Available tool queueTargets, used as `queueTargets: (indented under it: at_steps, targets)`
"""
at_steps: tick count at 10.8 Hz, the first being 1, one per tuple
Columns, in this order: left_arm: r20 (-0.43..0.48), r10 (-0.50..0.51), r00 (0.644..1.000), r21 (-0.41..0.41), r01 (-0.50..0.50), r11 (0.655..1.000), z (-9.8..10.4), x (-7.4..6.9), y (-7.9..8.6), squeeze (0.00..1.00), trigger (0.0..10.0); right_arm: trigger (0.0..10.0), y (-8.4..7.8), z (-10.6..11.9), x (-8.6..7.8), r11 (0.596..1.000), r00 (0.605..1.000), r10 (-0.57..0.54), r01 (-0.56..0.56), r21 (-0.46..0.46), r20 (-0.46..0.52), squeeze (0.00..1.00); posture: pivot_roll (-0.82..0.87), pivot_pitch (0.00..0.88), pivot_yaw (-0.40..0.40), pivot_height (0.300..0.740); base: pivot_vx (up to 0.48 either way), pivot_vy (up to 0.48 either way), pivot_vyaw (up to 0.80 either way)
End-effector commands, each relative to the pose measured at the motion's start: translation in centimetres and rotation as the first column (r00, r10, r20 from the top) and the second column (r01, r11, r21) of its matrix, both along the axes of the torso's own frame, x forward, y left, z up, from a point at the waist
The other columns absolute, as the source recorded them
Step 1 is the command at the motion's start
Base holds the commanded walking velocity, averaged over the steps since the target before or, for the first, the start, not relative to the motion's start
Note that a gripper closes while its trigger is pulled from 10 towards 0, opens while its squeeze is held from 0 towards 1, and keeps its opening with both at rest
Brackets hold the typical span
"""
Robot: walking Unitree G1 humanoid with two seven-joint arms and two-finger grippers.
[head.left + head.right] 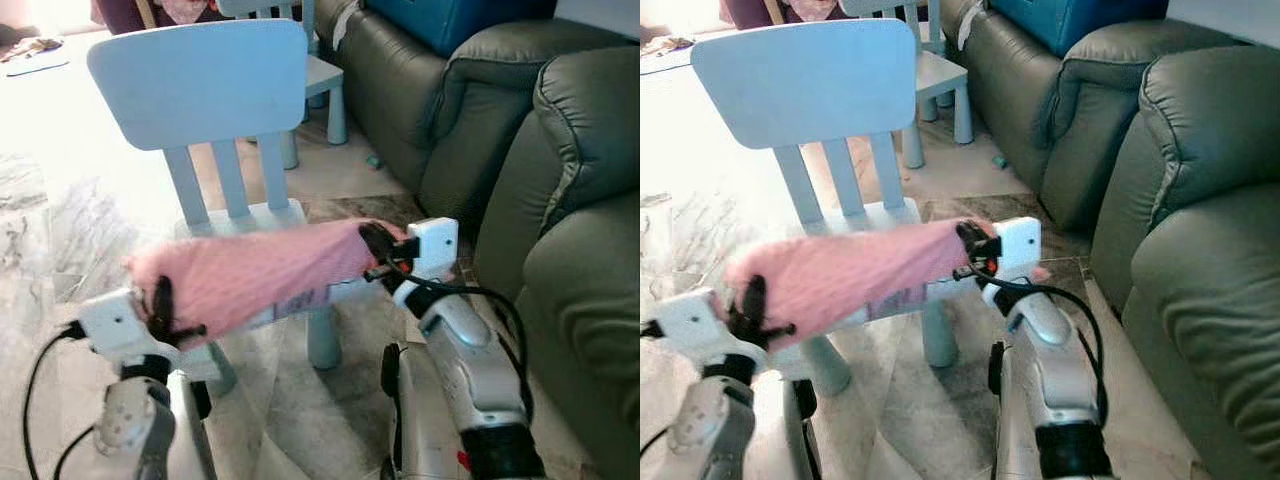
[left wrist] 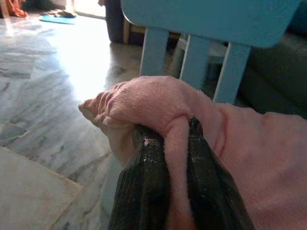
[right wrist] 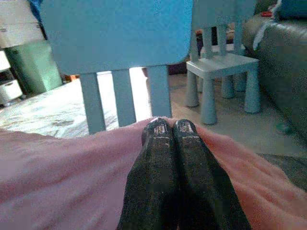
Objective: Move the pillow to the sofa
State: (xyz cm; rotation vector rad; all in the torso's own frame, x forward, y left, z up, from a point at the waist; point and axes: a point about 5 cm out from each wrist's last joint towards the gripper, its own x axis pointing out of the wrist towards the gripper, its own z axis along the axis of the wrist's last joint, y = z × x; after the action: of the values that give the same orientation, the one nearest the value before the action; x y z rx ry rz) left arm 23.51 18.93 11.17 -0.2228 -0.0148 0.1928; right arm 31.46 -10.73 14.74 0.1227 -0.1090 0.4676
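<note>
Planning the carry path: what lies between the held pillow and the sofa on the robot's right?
Only bare floor, seen in the eye views. Both pincers, left and right, grip the pillow; the sofa stands beyond.

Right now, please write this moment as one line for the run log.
phase: carrying | pillow: held at both ends, above chair seat | left gripper: shut on pillow | right gripper: shut on pillow | sofa: to the right

A pink pillow point(image 1: 255, 275) (soft, with a fleecy cover) is held in the air, stretched almost level between two ends, just in front of a light blue chair point(image 1: 205, 90). One end is bunched into folds. A dark green sofa point(image 1: 545, 170) is seen on the right, apart from the pillow.
</note>
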Motion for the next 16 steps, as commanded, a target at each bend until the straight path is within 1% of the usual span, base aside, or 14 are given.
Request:
queueTargets:
  at_steps: [1,2,4,6,15,16]
  targets:
    - [0.026,0.002,1.0,0.022,-0.003,1.0,0.8,-0.1,0.2,0.0,0.0,0.0,-0.1,1.1,-0.1,1.0,0.999,-0.02,0.02,0.004,0.04,0.0,-0.2,0.0,0.05,0.395,0.0,0.0,0.0]
    - [0.039,-0.009,0.999,0.044,0.007,0.999,1.2,0.1,0.1,0.0,0.0,0.0,-0.3,1.4,0.0,0.999,0.998,-0.039,0.039,0.005,0.047,0.0,-0.19,0.0,0.052,0.395,0.0,0.0,0.0]
    - [0.044,-0.017,0.999,0.045,0.015,0.999,1.4,0.2,0.0,0.0,0.0,0.0,-0.1,2.0,0.0,0.998,0.997,-0.055,0.054,0.007,0.061,0.0,-0.19,0.0,0.051,0.395,0.0,0.0,0.0]
    - [0.05,-0.04,0.998,0.052,0.037,0.998,1.4,0.2,-0.2,0.0,0.0,0.0,-0.4,2.2,0.3,0.996,0.993,-0.092,0.091,0.012,0.069,0.0,-0.19,0.0,0.054,0.395,0.0,0.0,0.0]
    - [0.063,-0.058,0.996,0.053,0.055,0.997,1.5,1.0,-0.2,0.0,0.0,0.0,-0.1,2.6,0.8,0.996,0.993,-0.084,0.083,0.023,0.083,0.0,-0.2,0.0,0.056,0.395,0.0,0.0,0.0]
    - [0.063,-0.06,0.996,0.053,0.056,0.997,1.6,1.1,-0.2,0.0,0.0,0.0,-0.1,2.6,0.8,0.996,0.993,-0.083,0.081,0.025,0.083,0.0,-0.2,0.0,0.057,0.4,0.0,0.0,0.0]
